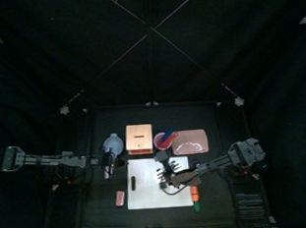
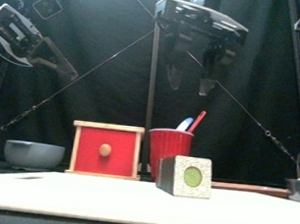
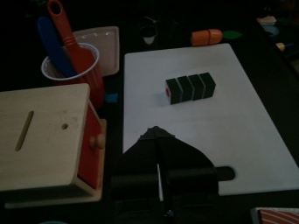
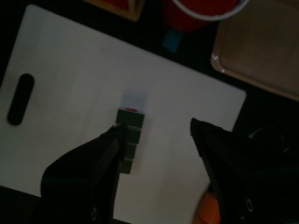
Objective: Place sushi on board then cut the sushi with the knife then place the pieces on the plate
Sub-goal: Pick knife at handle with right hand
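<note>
Top view, black curtains (image 1: 59,54) round the black table (image 1: 104,223): dark green toy sushi roll (image 4: 131,138) on the white cutting board (image 4: 70,131), right gripper (image 4: 158,128) spread wide over it, left gripper (image 3: 156,136) pinched closed, flat pink tray (image 1: 188,141) blurred behind.

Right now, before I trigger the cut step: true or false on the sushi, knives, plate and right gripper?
1. The sushi sits on the white board. True.
2. The right gripper is shut on a knife. False: it is open and empty, above the sushi.
3. Both knives stand in the red cup. True.
4. Cut pieces lie on the plate. False: none show there, and the sushi is in one piece on the board.
</note>
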### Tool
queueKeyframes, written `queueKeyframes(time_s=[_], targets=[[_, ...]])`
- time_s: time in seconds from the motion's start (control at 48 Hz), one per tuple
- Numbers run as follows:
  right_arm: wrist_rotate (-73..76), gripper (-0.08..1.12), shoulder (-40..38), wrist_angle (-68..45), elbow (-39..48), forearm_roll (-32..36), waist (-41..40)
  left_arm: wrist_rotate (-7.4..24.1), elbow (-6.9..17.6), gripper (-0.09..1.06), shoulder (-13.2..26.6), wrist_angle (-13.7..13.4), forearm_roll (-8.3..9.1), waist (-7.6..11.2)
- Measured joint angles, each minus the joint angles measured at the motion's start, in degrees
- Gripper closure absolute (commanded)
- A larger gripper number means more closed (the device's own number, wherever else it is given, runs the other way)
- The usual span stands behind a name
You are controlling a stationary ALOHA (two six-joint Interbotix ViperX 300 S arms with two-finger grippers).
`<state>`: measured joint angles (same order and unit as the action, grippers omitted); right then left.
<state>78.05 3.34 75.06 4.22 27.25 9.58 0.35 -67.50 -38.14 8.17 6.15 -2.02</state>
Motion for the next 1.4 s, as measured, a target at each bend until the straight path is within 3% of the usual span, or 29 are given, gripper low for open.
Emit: queueKeyframes(time_s=[0.354, 0.479, 0.708, 0.854, 1.062, 1.396], targets=[[-24.7, 0.14, -14.6, -3.1, 4.2, -9.0, -15.0, -0.2, -0.1, 1.0, -0.2, 0.0, -1.05, -0.09], [-36.1, 0.14, -16.6, -4.6, 5.6, -17.1, -23.9, -0.2, -0.3, 1.0, -0.2, 0.0, -1.76, -0.18], [-61.0, 0.14, -14.3, -6.2, 7.6, -38.2, -39.1, -0.2, -0.3, 1.0, -0.2, 0.0, -3.34, -1.49], [-71.6, 0.14, -10.8, -6.2, 7.9, -45.8, -45.3, -0.2, -0.3, 1.0, -0.2, 0.0, -4.39, -2.9], [-79.9, 0.14, -5.9, -5.1, 7.0, -48.5, -50.7, -0.3, -0.3, 1.0, -0.2, 0.1, -4.83, -4.92], [-82.6, 0.14, 0.4, -1.3, 2.9, -50.8, -51.1, -0.3, -0.8, 1.0, -0.2, 0.0, -4.92, -6.68]])
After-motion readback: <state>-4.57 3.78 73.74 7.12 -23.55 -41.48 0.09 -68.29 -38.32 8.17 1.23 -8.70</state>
